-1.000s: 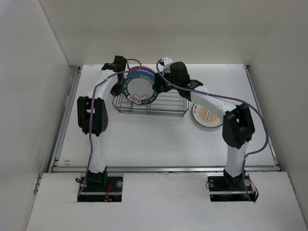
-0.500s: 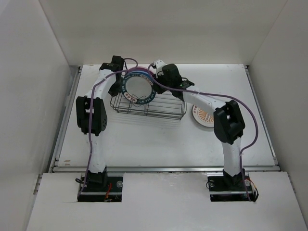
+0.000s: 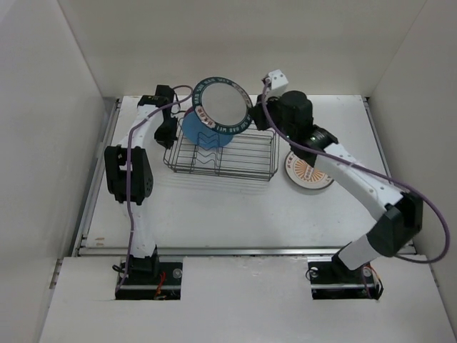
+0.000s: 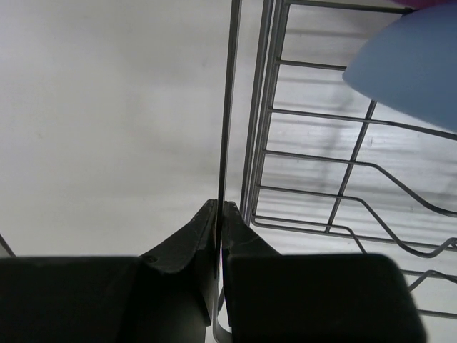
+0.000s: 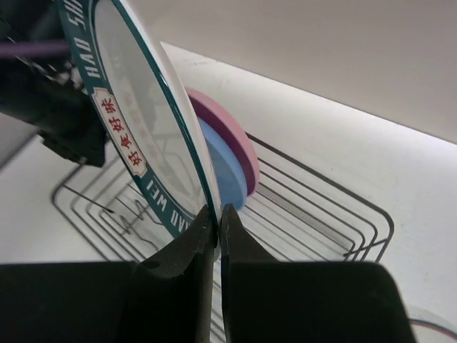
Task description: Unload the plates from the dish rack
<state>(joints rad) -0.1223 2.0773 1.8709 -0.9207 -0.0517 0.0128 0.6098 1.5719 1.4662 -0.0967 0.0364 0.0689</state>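
My right gripper [image 3: 251, 118] is shut on the edge of the white plate with the dark teal lettered rim [image 3: 221, 106] and holds it upright above the dish rack [image 3: 243, 158]. The right wrist view shows that gripper [image 5: 218, 214] pinching the teal-rimmed plate [image 5: 136, 136]. Behind it the blue plate [image 5: 227, 182] and the pink plate [image 5: 232, 139] stand in the rack [image 5: 328, 214]. The blue plate [image 3: 203, 134] stands at the rack's left end. My left gripper [image 3: 168, 134] is shut on the rack's left rim wire [image 4: 227, 107], fingertips [image 4: 207, 221] meeting on it.
A white plate with an orange radial pattern [image 3: 308, 171] lies flat on the table right of the rack, under my right arm. White walls close in the table at the back and on both sides. The blue plate's edge [image 4: 421, 64] shows at the left wrist view's upper right.
My right gripper closed on the teal-rimmed plate and lifted it up out of the rack. My left gripper shut on the rack's left rim wire and stayed there.
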